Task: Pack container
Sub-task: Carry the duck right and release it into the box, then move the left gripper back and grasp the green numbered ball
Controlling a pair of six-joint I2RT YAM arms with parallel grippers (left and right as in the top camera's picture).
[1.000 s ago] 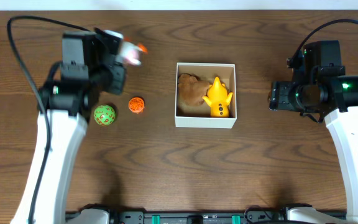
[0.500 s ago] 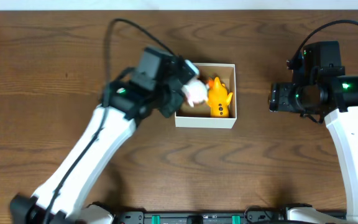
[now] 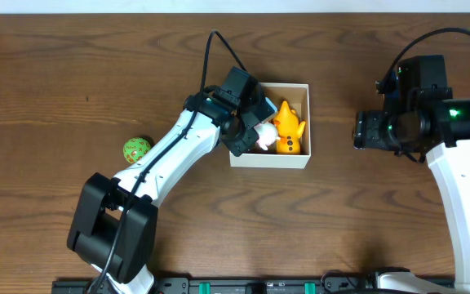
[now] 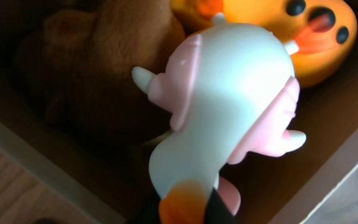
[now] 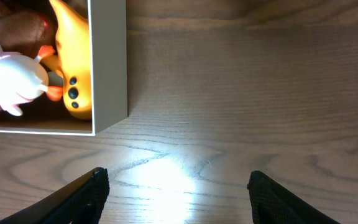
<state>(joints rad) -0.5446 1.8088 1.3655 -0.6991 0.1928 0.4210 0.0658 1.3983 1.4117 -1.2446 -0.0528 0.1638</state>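
Observation:
The container (image 3: 269, 160) is a small square box with white walls and a brown inside, at the table's middle. My left gripper (image 3: 249, 132) reaches into it from the left and is shut on a white and pink toy (image 3: 263, 137), held low inside the box (image 4: 229, 106). A yellow toy (image 3: 289, 127) and a brown plush (image 4: 98, 68) lie in the box beside it. My right gripper (image 3: 361, 129) is open and empty over bare table right of the container. The right wrist view shows the box wall (image 5: 107, 62), the white toy (image 5: 11, 78) and the yellow toy (image 5: 73, 56).
A green patterned ball (image 3: 136, 149) lies on the table left of the container, beside my left arm. The table is dark brown wood, with a bright light patch between the right gripper's fingers (image 5: 176, 186).
My left arm has swung right from the table's left side, carrying the white and pink toy over the container and down inside it. The right arm has not moved.

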